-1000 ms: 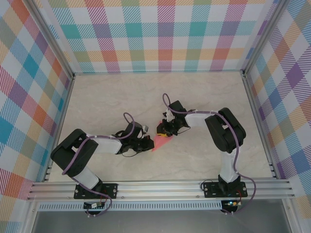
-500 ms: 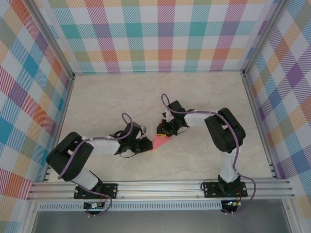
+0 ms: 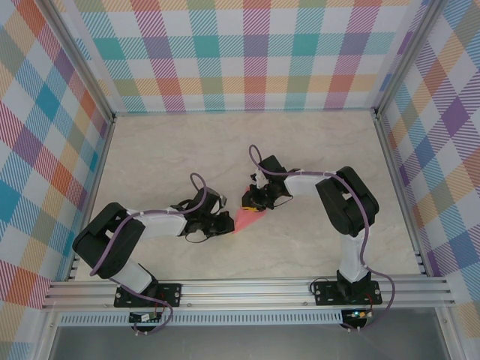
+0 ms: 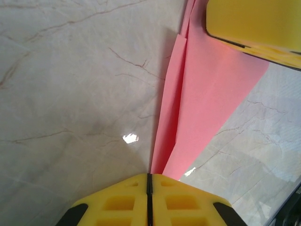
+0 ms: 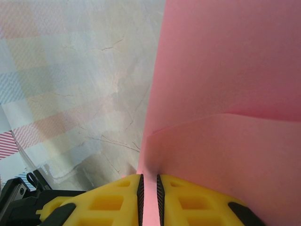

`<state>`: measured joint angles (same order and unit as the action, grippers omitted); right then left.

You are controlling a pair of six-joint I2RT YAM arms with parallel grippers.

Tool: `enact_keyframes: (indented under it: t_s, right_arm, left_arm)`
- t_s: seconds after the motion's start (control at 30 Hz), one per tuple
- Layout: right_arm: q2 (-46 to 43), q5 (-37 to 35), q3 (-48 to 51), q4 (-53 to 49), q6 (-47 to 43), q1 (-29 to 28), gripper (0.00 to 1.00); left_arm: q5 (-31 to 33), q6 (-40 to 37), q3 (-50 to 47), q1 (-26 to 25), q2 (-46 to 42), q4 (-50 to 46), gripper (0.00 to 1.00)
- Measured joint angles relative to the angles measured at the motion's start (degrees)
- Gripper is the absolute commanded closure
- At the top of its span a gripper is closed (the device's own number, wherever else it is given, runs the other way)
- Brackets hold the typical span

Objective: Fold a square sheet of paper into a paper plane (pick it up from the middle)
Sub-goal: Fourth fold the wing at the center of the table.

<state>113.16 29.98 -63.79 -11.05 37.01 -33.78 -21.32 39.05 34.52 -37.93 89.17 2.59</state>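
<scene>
The salmon-pink sheet of paper is folded into a narrow pointed shape with layered creases and lies low over the table's middle. My right gripper is part open on its far edge, and pink paper shows between the jaws. My left gripper is shut at the paper's narrow near tip, which runs under the right fingertip rather than into the seam. In the top view the left gripper and right gripper stand at opposite ends of the paper. The right gripper's yellow finger shows in the left wrist view.
The marble-patterned table is fenced by checked walls at the back and both sides. An aluminium rail runs along the near edge, where both arm bases are bolted.
The left arm's rear link has dropped lower and leftward while its gripper stayed at the paper's near tip. The right arm and the paper have hardly moved.
</scene>
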Motion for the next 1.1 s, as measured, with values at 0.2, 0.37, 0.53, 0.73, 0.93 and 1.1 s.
enact_keyframes:
  t_s: [0.2, 0.37, 0.53, 0.73, 0.93, 1.1]
  right_arm:
    - [0.04, -0.59, -0.35, -0.59, -0.02, -0.42, 0.81]
    - [0.04, -1.14, -0.52, -1.07, -0.22, -0.59, 0.82]
    - [0.04, -1.51, -0.52, -1.2, -0.46, -0.63, 0.82]
    - [0.04, -1.55, -0.52, -1.22, -0.66, -0.72, 0.82]
    - [0.04, -1.64, -0.52, -1.22, -0.66, -0.74, 0.82]
    - [0.04, -1.64, -0.52, -1.22, -0.66, -0.74, 0.82]
  left_arm:
    - [2.67, -1.62, 3.08, -1.73, 0.68, -5.31, 0.92]
    - [6.8, -2.1, 3.54, -3.32, -0.94, -8.44, 0.87]
    - [10.32, -2.27, 3.5, -3.48, -7.85, -16.15, 0.82]
    - [10.73, -2.14, 7.3, -3.48, -12.24, -18.25, 0.83]
    - [6.71, -0.5, 10.14, -3.45, -6.58, -12.57, 0.87]
    - [3.48, 1.81, 10.36, -2.62, -0.37, -8.26, 0.89]
